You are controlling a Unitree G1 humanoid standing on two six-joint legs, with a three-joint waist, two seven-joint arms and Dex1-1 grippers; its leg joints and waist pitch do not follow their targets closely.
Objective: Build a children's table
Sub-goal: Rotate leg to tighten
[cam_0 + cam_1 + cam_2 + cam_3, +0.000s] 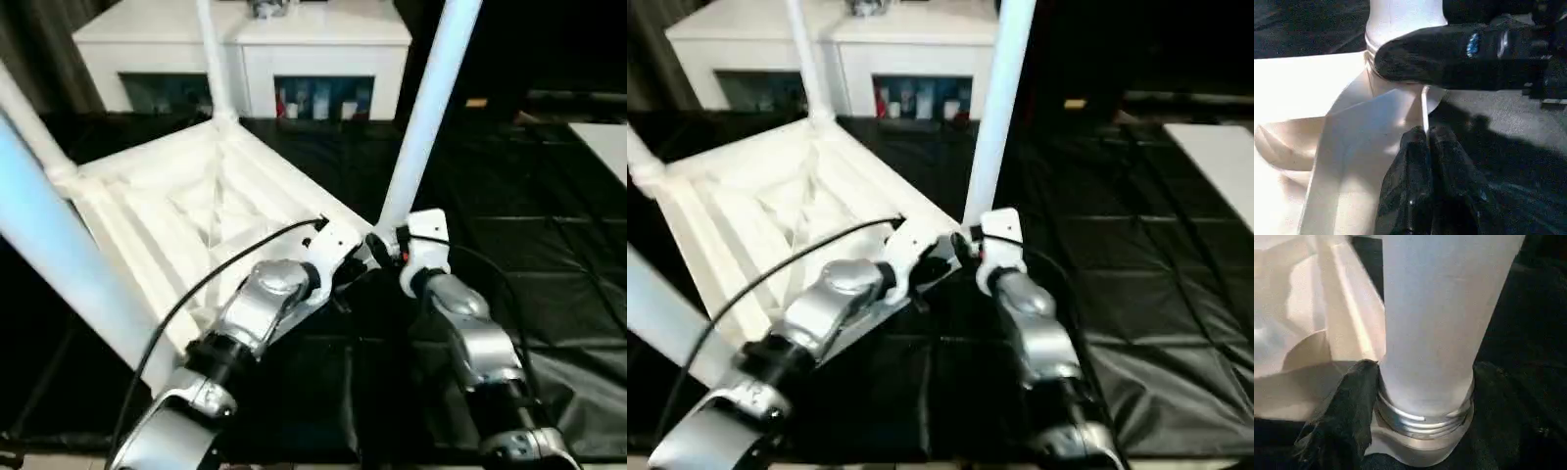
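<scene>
Your left gripper [1422,147] jaws clenched on thin edge of tabletop [186,225] near corner socket; right gripper [1415,396] jaws straddle upright leg [421,117] at threaded base there; leg axis vertical, right arm nearer

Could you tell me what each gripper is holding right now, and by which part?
The right gripper clasps the table leg at its base, just above the threaded collar at the corner socket. The left gripper is shut on the thin edge of the tabletop beside that socket.
</scene>
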